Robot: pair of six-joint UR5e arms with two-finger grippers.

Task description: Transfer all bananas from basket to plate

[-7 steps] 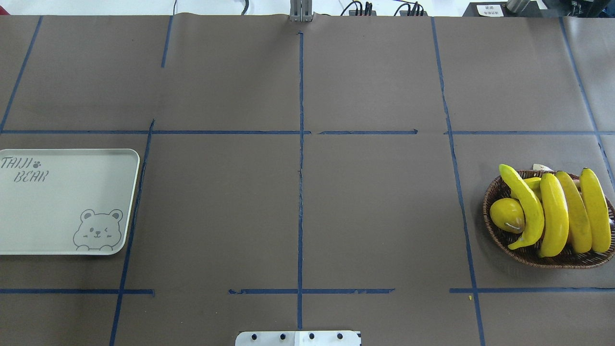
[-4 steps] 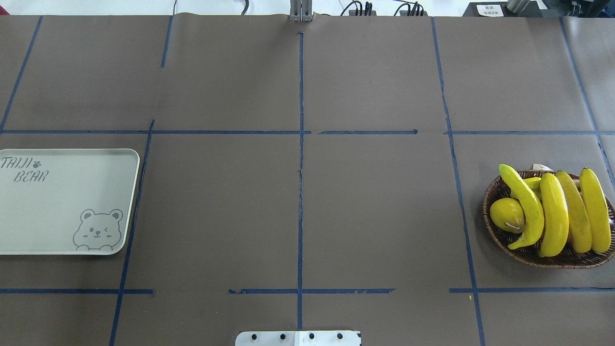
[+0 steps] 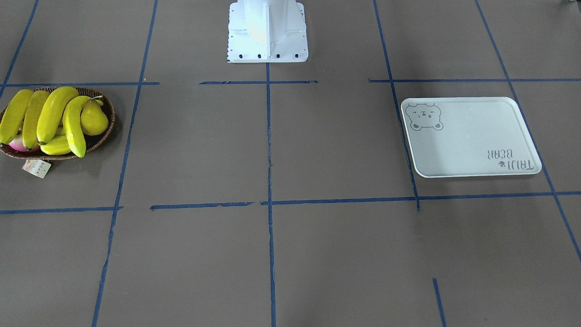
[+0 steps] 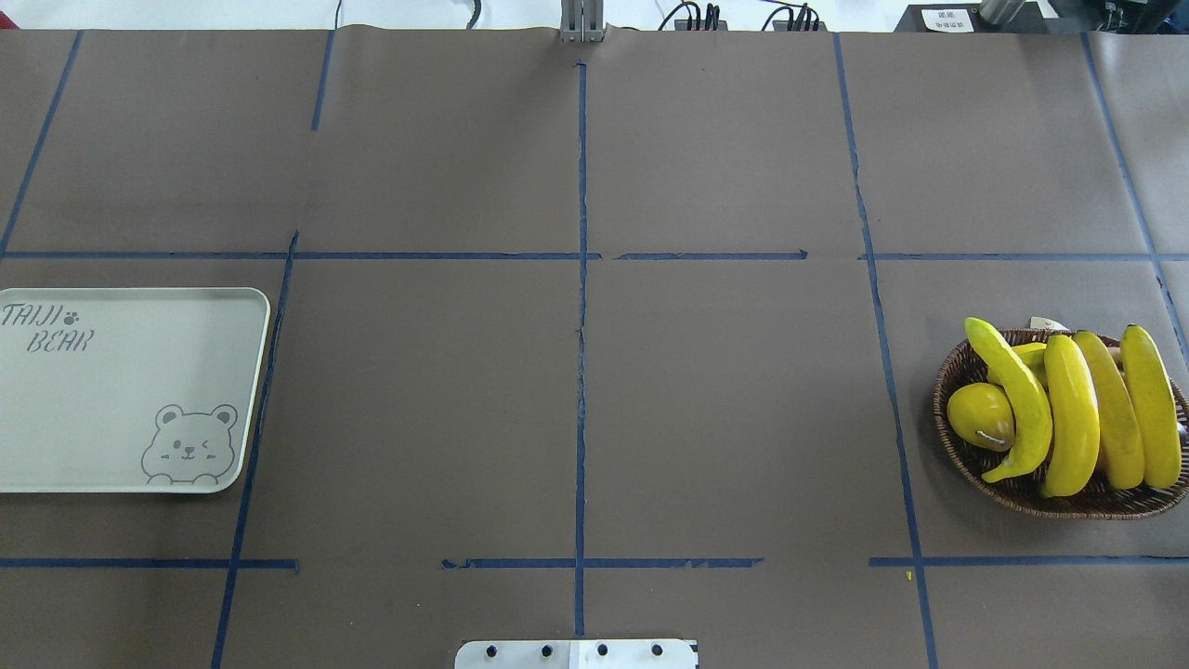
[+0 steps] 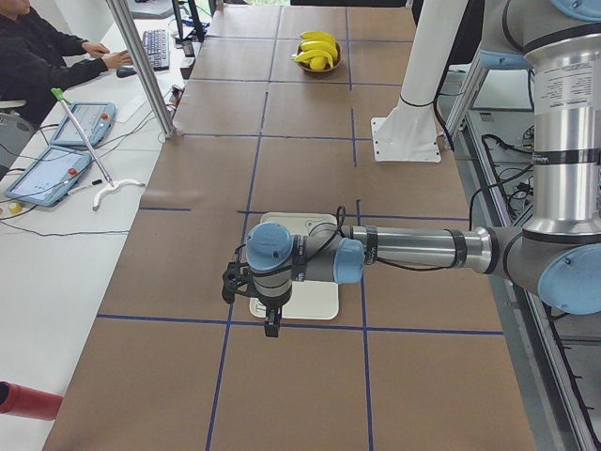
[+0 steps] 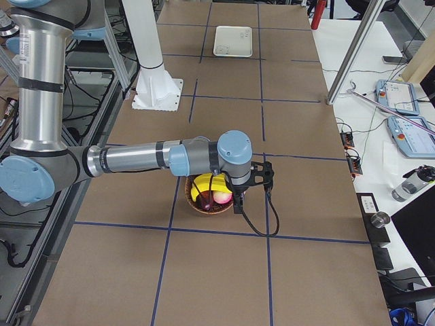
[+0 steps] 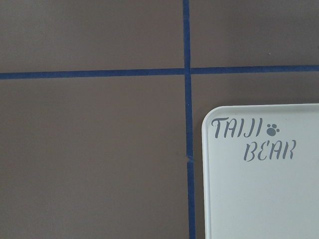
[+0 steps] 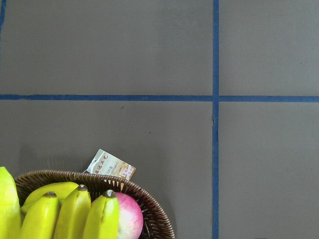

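Several yellow bananas [image 4: 1073, 413] lie side by side in the round brown wicker basket [image 4: 1068, 506] at the table's right; they also show in the front view as bananas [image 3: 50, 113] in the basket [image 3: 108, 129]. The pale grey plate [image 4: 111, 400] with the bear print sits bare at the left. My left gripper [image 5: 252, 305] hangs over the plate's [image 5: 315, 305] outer end. My right gripper [image 6: 248, 190] hovers above the basket [image 6: 204, 207]. I cannot tell whether either is open or shut. The right wrist view catches banana tips [image 8: 70, 214]; the left wrist view catches a plate corner [image 7: 259, 199].
A yellow pear [image 4: 980, 416] and a pink fruit [image 8: 128, 219] share the basket, whose paper tag [image 8: 112, 167] lies outside the rim. The white robot base [image 3: 268, 32] stands mid-table on the robot's side. A person [image 5: 38, 56] sits at a side desk beyond the far edge.
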